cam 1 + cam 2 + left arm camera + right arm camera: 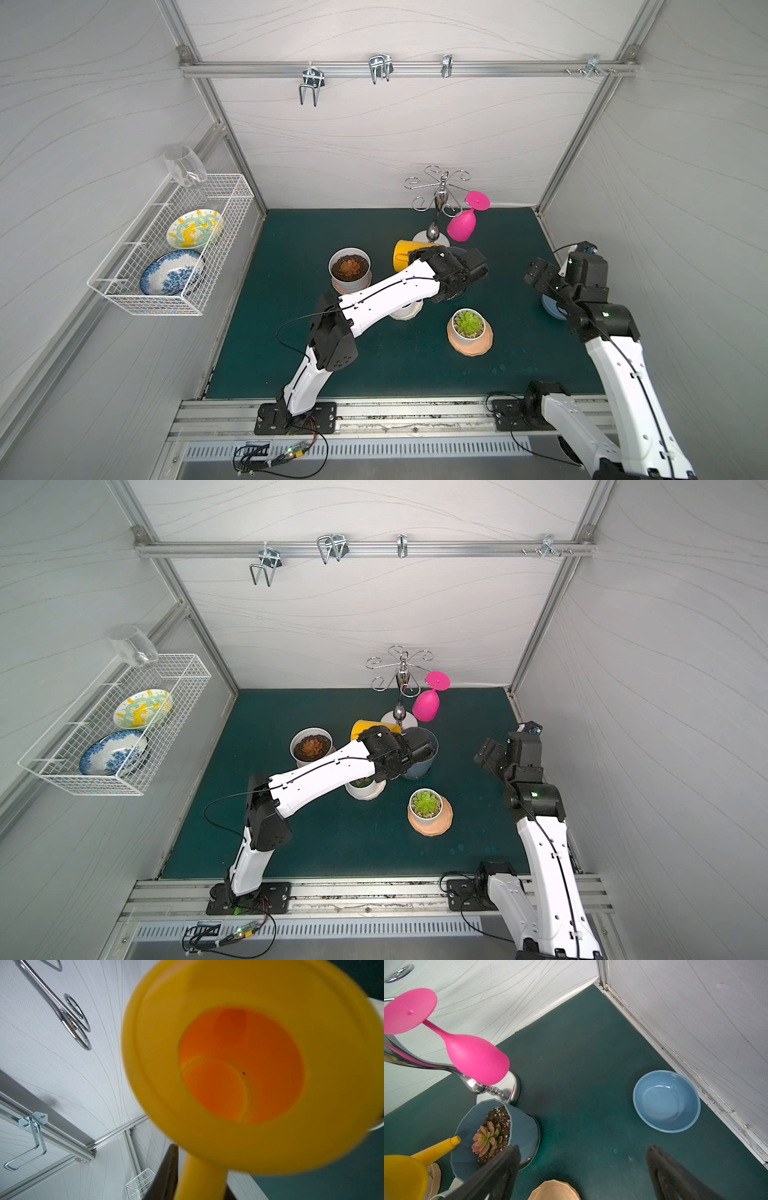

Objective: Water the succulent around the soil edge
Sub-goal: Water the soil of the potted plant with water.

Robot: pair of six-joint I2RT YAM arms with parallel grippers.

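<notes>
While the yellow watering can point(241, 1064) is clenched at its handle point(197, 1186) by the left gripper point(200, 1169), its spout point(437, 1149) is pointed at the blue pot point(424, 766), the tip just beside the rim. The pinkish succulent point(485, 1139) is seen in the soil point(500, 1113) of this pot. In a top view, the can is found at ten o'clock from the pot. The right gripper point(582, 1149) is kept released, jaws wide apart, above the mat point(581, 1064) near the blue bowl point(666, 1101).
</notes>
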